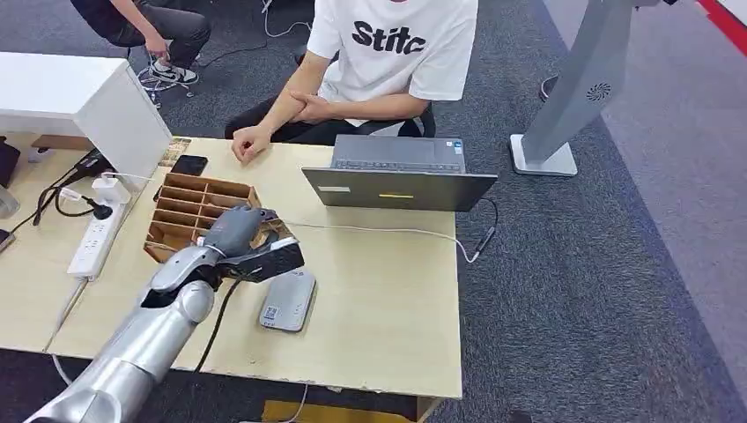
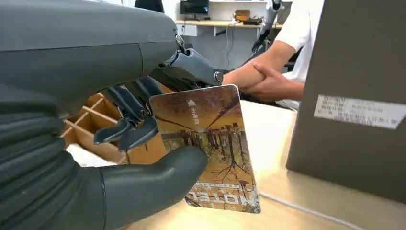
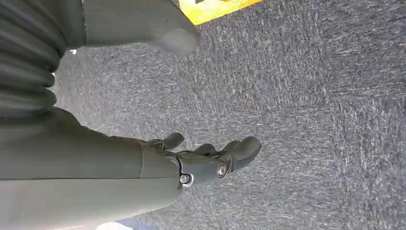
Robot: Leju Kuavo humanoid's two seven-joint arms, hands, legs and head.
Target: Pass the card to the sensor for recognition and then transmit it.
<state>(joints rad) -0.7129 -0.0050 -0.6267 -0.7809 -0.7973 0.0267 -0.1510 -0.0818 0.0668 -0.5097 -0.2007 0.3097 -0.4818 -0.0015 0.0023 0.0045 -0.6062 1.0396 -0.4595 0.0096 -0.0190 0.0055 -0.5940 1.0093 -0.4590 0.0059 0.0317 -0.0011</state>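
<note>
The left hand (image 1: pixel 255 242) holds the card (image 2: pixel 206 143), its thumb pressed on the printed face with the darker fingers behind. The card stands roughly upright above the table (image 1: pixel 388 308), just above and left of the grey sensor (image 1: pixel 288 300) lying flat near the front edge. The right hand (image 3: pixel 210 163) hangs over the carpet, holding nothing, fingers loosely curved and apart.

The grip looks thin: the thumb covers only the card's lower part, so a quick tilt towards the sensor could, I judge, let the card pivot or slip out. If it stays on edge instead of being laid face-flat over the sensor, the read may fail. A dark cable (image 1: pixel 216 322) runs under the forearm near the front edge and could snag as the arm swings.

Beyond the hand, the wooden divider tray (image 1: pixel 189 211) sits close on the left, a likely bump if the hand drifts that way. Left of it lies a white power strip (image 1: pixel 92 242), and behind it a black phone (image 1: pixel 188 165). Farther back an open laptop (image 1: pixel 401 172) stands, its white cord (image 1: pixel 388 231) trailing across the table. A person's arm (image 1: pixel 277 119) rests on the far edge, where a handover would probably go.
</note>
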